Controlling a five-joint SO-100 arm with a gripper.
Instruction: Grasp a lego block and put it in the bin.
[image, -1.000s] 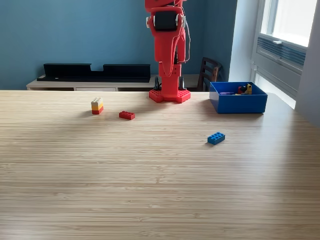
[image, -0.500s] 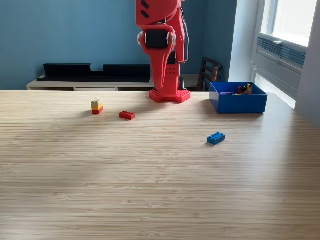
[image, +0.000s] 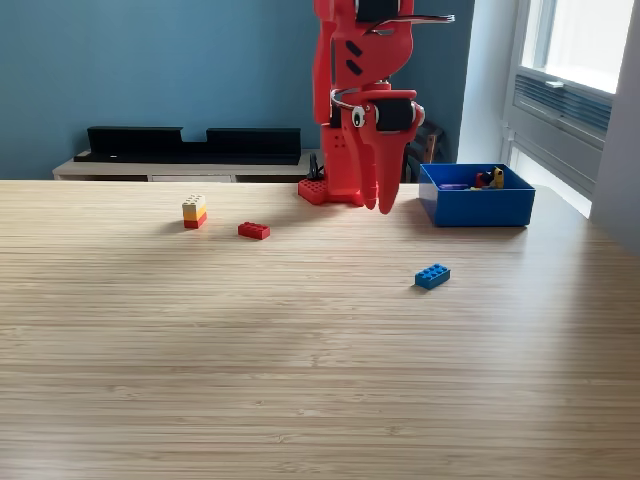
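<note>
Nowhere readable writing, red tool (image: 378, 205) above table (image: 300, 380), blue bin (image: 476, 203)

Arm (image: 365, 40): its upper part above the gripper (image: 378, 205) runs off the top edge.
Bin (image: 476, 206) contents, beside the gripper: too small for you to identify.

A red arm stands at the far edge of a pale wooden table (image: 300, 380), its gripper (image: 378, 203) pointing down above the tabletop, fingers close together and holding nothing. On the exterior view's right sits the blue bin (image: 476, 206) — small pieces lie inside. A blue lego block (image: 432, 276) lies nearer the camera. On the left lie a red lego block (image: 254, 231) and a white-yellow-red stacked block (image: 194, 211) — well apart from the bin.
</note>
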